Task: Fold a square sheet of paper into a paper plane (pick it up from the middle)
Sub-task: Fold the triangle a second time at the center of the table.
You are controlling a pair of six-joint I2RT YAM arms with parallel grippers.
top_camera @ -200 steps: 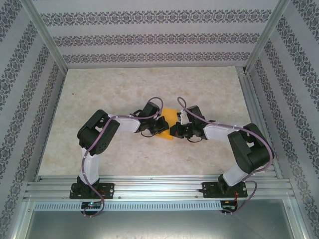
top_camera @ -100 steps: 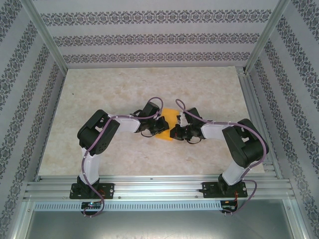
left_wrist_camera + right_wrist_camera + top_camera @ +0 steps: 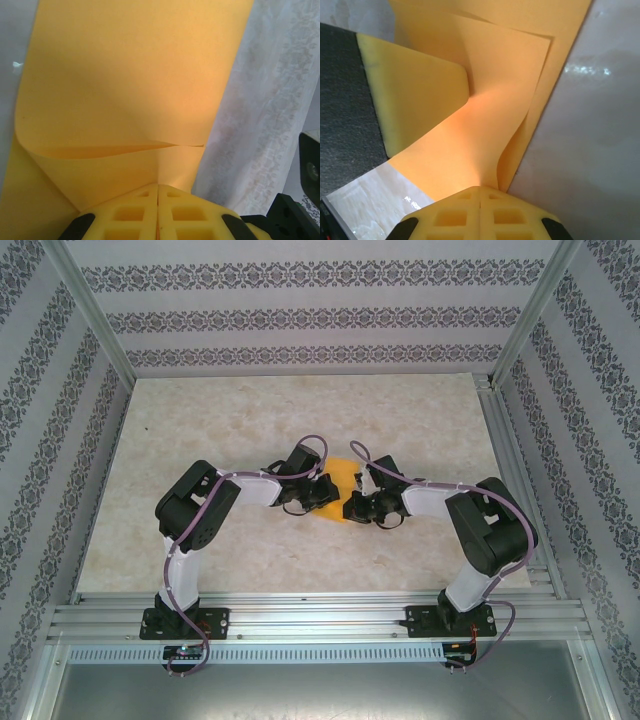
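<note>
The square sheet of paper is orange-yellow and lies folded over under both grippers on the middle of the table. My left gripper is shut on its left part. In the left wrist view the sheet curls over with a crease, rising from the shut left gripper. My right gripper is shut on the right part. In the right wrist view the paper runs up in two layers from the right gripper, and a yellow finger of the left gripper stands behind it. The paper plane is out of view.
The beige marbled table top spreads around the arms. Patterned walls close off the back and sides, with metal posts at the corners. An aluminium rail runs along the near edge.
The right arm's elbow has swung left and its gripper has come down a little. The left arm has stayed put.
</note>
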